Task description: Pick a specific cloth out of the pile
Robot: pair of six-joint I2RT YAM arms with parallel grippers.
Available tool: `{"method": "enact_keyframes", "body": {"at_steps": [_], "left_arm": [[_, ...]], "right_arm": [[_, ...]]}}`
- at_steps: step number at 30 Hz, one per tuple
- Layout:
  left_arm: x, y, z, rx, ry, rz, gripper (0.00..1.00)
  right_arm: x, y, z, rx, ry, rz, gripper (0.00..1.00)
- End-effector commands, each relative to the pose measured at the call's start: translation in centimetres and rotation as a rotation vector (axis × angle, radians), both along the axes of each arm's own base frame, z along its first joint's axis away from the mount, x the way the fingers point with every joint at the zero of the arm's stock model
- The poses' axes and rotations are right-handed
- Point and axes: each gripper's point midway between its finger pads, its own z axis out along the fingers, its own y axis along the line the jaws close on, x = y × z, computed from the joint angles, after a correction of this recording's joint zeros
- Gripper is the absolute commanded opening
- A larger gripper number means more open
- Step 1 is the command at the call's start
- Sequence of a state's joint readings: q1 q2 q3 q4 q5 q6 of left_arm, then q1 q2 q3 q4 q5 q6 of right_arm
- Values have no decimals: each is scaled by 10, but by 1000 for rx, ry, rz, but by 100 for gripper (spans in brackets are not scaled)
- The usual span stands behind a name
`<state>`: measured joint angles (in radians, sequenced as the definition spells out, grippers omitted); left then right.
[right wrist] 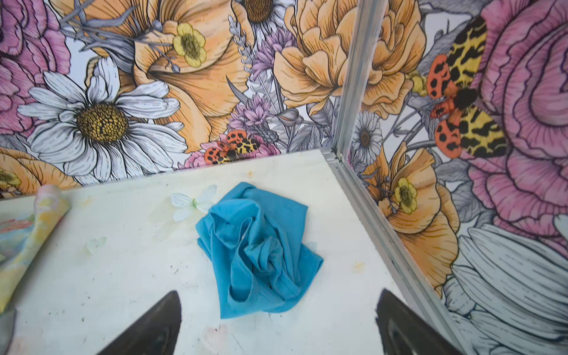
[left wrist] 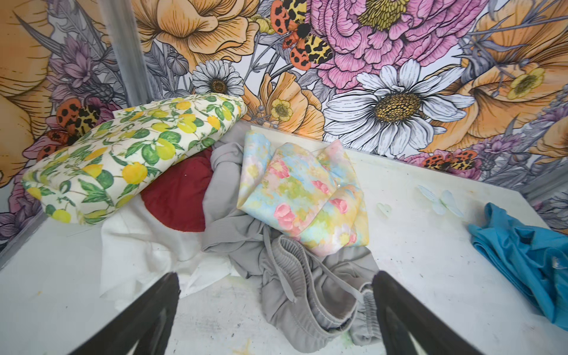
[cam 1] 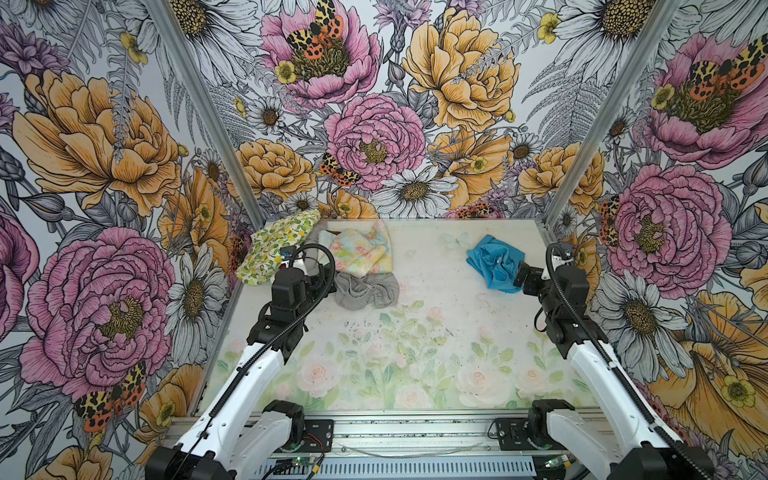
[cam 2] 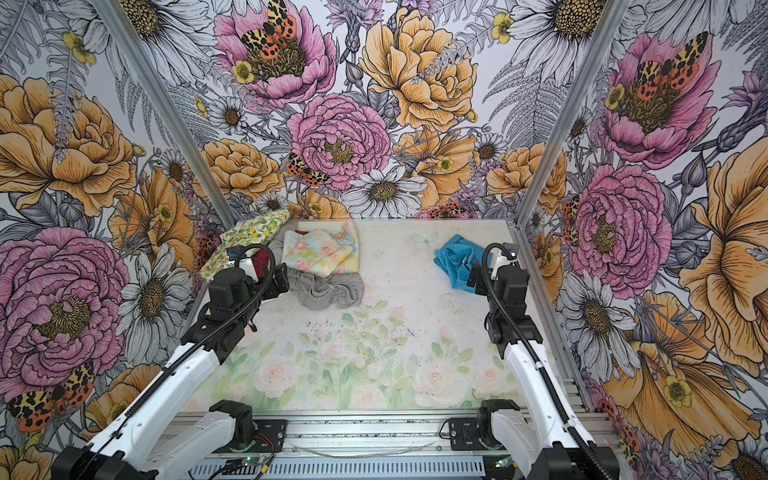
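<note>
Lying crumpled near the far right corner of the table (cam 1: 436, 291), the cloth (right wrist: 258, 246) is found well apart from the pile (left wrist: 215, 196). Left gripper (left wrist: 275, 273) and right gripper (right wrist: 279, 292) are spread wide, empty. Task is judged apparently complete.

- cloth (cam 1: 494, 264): plain turquoise-blue and thin, crumpled into a loose bunch with deep folds. It lies alone on the table (cam 1: 436, 299), far right, near the back corner, well apart from the pile.
- pile (cam 1: 332, 262): mixed heap at the table's far left, by the back-left corner.
- lemon print (left wrist: 129, 153): folded, at the wall corner, overlapping red (left wrist: 181, 196) and white (left wrist: 138, 242).
- pastel floral (left wrist: 304, 196): folded, resting on grey (left wrist: 307, 292).
- grey: rumpled, with a gathered edge; it is the pile's nearest part.
</note>
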<state>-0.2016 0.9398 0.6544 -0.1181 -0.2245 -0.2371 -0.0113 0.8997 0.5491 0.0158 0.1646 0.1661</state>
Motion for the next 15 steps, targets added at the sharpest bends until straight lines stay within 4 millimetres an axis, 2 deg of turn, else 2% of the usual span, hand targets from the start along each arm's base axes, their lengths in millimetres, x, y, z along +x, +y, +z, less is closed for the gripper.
{"method": "enact_keyframes", "body": {"at_steps": [1,4,10,15], "left_arm": [[7,16,5,78,-88,52,99],[10,23,-5,100,-97,62,99],[15,49,-18,103,-115,128,99],[26,64,-33,106,-111,146,99]], "right_arm": [[-1,-2,18,-1,-194,-15,99],[0,-2,-4,-13,-180,-14,100],[16,3,-41,-13,-105,13,99],[21,4,-54,-22,-113,22,99]]}}
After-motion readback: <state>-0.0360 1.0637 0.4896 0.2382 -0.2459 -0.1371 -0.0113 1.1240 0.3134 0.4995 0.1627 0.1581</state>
